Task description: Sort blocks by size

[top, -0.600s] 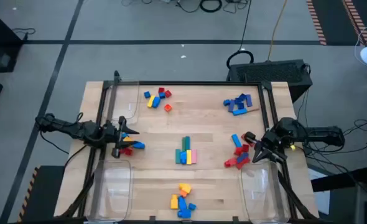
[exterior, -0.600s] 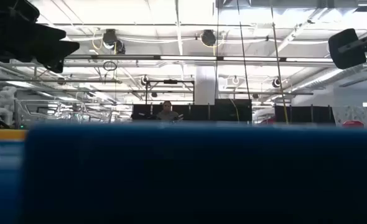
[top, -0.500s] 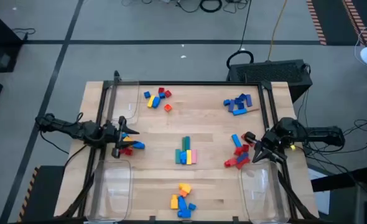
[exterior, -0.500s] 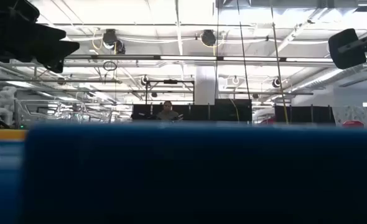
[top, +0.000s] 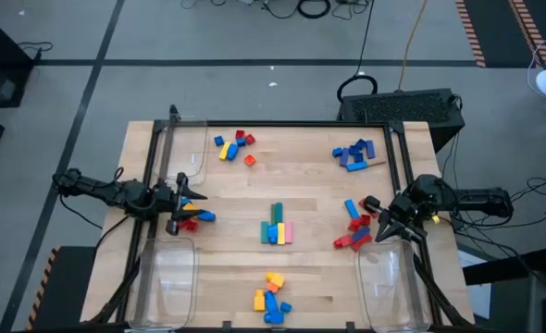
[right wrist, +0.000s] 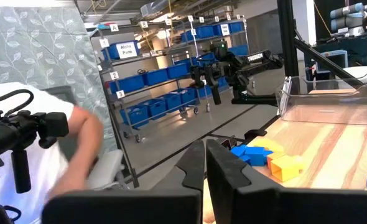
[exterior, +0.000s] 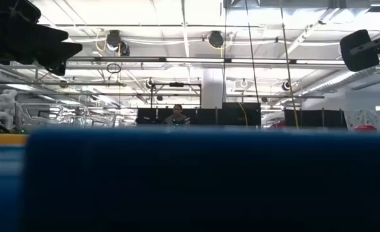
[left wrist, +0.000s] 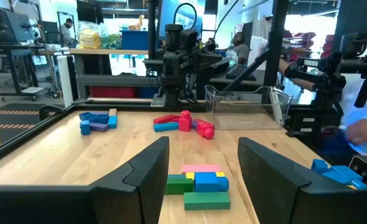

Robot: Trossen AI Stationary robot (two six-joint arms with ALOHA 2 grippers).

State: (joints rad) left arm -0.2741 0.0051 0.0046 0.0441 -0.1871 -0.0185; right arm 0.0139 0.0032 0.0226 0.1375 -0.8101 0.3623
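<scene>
Left gripper (top: pixel 182 202) open, empty, beside blocks (top: pixel 197 217): centre fingers on one before closing. Right gripper (top: pixel 377 225) closed, empty.

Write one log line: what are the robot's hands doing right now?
left hand: open, empty, by left-edge blocks | right hand: shut, empty, by red blocks | bins: look empty

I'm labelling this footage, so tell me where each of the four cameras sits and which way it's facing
High view: above, looking straight down on the table; both arms show, left gripper open, right gripper shut.
Low view: at table-top height, facing the room; a blue block fills most of it.
Left wrist view: past its open fingers across the table toward the right arm.
Right wrist view: past its shut fingers toward the left arm.
Shared: the centre blocks appear in the high and left wrist views.
</scene>
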